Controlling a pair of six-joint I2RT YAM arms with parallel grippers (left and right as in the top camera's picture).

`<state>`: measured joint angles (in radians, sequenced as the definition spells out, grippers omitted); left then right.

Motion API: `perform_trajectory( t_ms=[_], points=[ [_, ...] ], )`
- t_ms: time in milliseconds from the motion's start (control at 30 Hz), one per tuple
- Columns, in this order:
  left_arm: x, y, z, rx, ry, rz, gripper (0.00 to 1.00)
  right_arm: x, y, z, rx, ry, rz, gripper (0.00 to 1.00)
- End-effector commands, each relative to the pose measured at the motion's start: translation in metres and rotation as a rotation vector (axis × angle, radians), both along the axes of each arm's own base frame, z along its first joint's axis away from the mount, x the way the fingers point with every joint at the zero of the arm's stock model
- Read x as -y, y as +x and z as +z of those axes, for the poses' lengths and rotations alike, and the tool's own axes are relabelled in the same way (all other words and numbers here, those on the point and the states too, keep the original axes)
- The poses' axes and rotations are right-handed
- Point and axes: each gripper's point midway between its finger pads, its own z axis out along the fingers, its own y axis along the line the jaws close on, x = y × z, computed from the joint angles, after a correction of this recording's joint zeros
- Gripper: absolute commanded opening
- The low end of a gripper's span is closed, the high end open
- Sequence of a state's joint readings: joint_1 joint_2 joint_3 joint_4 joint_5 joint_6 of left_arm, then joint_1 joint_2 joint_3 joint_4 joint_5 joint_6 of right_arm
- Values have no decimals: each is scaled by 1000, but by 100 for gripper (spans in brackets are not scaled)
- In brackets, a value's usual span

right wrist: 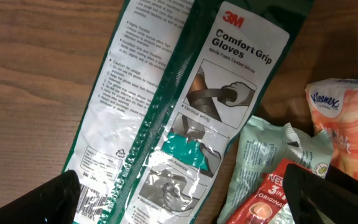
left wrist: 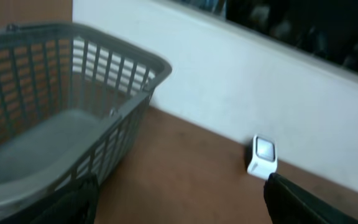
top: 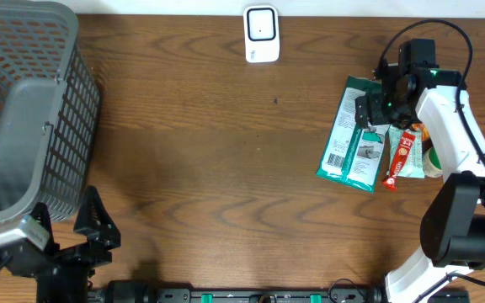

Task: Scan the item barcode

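Looks like a mock shop checkout staged in a robotics lab. Suggested by a grey plastic shopping basket (top: pixel 78 109) at upper left, a small white scanner (top: pixel 261 34) at top centre, branded packaged goods (top: pixel 356 139) heaped at right on a wood-grain table (top: pixel 209 151), with a white robot arm (top: pixel 446 126) reaching over.

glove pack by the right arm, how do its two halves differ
The glove pack lies back up, its left half showing fine print and a barcode near one end; the right half shows the 3M title. The left half has bare table beside it; the right half borders smaller packets. The pack is long, flat and green-edged.
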<state>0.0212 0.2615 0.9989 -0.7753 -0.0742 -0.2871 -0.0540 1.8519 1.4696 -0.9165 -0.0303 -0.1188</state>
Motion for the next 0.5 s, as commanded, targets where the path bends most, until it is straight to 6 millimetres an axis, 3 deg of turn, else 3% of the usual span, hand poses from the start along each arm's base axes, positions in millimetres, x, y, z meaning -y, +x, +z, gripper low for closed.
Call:
perform_trajectory(
  t_ms=[0, 233, 467],
  points=[
    [0, -3, 3, 82, 12, -6, 85, -2, 2, 6, 16, 7, -9, 99],
    [4, -1, 26, 305, 8, -28, 86, -2, 2, 5, 15, 7, -9, 99],
    [5, -2, 32, 467, 5, -35, 85, -2, 2, 6, 16, 7, -9, 99]
  ],
)
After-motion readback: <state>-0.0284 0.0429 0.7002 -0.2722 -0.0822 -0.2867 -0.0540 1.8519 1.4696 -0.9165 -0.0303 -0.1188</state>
